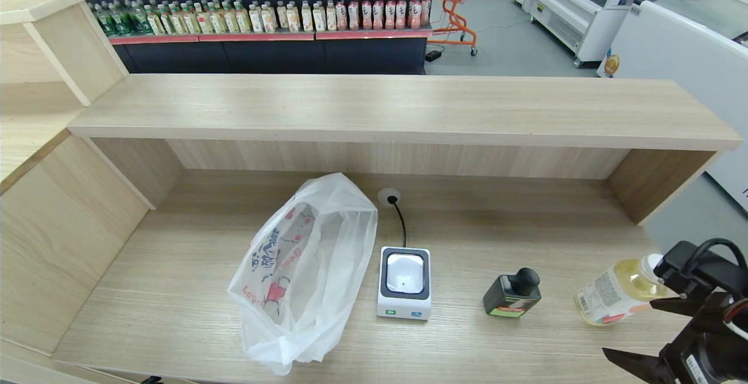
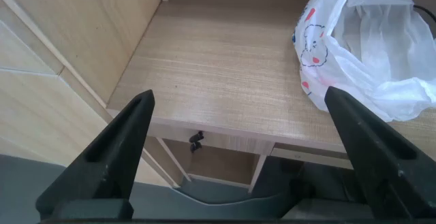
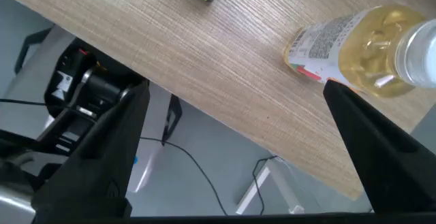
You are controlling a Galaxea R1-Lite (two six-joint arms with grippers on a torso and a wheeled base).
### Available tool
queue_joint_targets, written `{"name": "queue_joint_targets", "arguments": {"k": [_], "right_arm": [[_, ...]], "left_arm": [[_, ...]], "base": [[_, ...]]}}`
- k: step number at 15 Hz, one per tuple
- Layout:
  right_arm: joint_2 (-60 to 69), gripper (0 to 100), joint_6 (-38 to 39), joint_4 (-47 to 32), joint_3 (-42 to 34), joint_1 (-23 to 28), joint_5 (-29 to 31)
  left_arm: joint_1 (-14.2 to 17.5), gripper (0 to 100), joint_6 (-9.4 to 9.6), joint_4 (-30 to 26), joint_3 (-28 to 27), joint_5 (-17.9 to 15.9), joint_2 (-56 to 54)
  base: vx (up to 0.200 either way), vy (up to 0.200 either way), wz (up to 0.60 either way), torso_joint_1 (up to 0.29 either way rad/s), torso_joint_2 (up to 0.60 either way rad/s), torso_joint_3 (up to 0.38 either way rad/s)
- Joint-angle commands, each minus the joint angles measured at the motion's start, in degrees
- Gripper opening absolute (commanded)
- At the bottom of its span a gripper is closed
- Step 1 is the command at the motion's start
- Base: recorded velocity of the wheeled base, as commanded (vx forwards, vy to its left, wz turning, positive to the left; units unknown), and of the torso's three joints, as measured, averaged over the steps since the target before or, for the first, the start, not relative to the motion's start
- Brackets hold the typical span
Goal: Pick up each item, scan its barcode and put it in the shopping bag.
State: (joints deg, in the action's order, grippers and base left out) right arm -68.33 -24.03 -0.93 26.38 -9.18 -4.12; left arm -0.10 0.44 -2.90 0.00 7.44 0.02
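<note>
- White, see-through shopping bag (image 1: 304, 273) lies mouth open left of the counter's (image 1: 175, 302) middle and reaches its near edge. Its red and blue print is crumpled and unreadable.
- Scanner (image 1: 404, 282) sits just beside the bag, mid-counter.
- Dark bottle (image 1: 512, 296) sits between the scanner and the pale yellow bottle (image 1: 613, 293). Both labels are too small to read.
- Yellow bottle stands near the right end, its cap partly behind the right pincer (image 1: 643, 334), which is spread wide.
- Left pincer (image 2: 240, 96) is spread wide off the near edge, leftward.
</note>
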Motion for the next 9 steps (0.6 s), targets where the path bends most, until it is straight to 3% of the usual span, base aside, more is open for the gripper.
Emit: {"name": "queue_joint_targets", "arguments": {"k": [1,9], "right_arm": [[-5.2,100,-1.7,2.1,-0.2,-0.1,0.4],[-18.7,100,-3.8,20.4,-3.8,-0.3,0.1]], "left_arm": [[0.0,100,0.00,0.0,0.0,0.0,0.0],[0.0,100,0.00,0.0,0.0,0.0,0.0]], "base": [[0.000,0.000,0.00,0.000,0.00,0.000],[0.000,0.000,0.00,0.000,0.00,0.000]]}}
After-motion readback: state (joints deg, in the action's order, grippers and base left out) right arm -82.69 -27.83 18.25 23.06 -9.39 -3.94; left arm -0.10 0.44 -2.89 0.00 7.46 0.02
